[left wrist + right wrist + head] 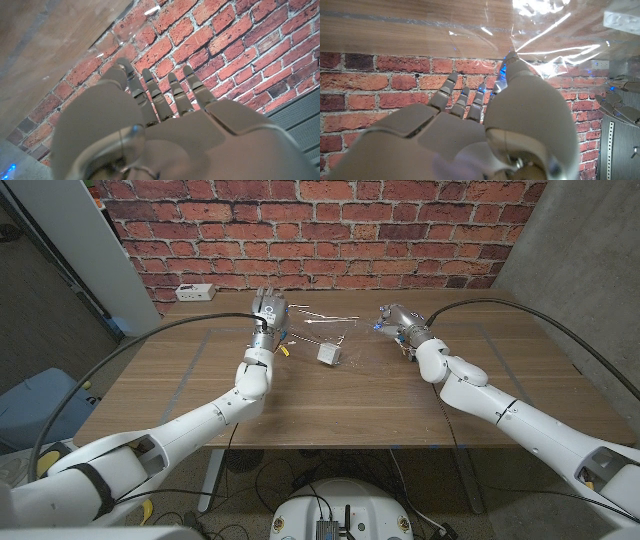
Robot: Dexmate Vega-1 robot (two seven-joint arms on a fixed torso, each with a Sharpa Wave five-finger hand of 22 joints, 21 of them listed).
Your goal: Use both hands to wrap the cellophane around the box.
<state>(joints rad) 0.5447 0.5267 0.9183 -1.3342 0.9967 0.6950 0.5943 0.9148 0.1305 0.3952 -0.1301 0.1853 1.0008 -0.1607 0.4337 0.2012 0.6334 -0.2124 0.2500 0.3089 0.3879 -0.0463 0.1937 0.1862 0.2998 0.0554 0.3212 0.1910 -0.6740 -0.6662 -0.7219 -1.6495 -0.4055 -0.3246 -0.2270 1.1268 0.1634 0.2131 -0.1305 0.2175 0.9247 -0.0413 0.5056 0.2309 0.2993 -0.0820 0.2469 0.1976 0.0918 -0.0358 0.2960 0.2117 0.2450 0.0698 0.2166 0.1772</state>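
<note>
A small white box (328,355) stands near the middle of the table on a clear cellophane sheet (335,330) that spreads out around it. My left hand (268,309) is raised at the sheet's far left corner, fingers (160,97) straight and slightly apart, pinching the cellophane. My right hand (396,321) is at the sheet's right edge. Its thumb (512,62) and a finger pinch the cellophane (545,45), and creases fan out from that spot. The box (622,20) lies to the left of the pinched right edge.
A white power strip (194,292) lies at the table's far left, near the brick wall (320,230). A blue bin (40,408) stands on the floor to the left. Bare wood (330,410) runs from the box to the near edge.
</note>
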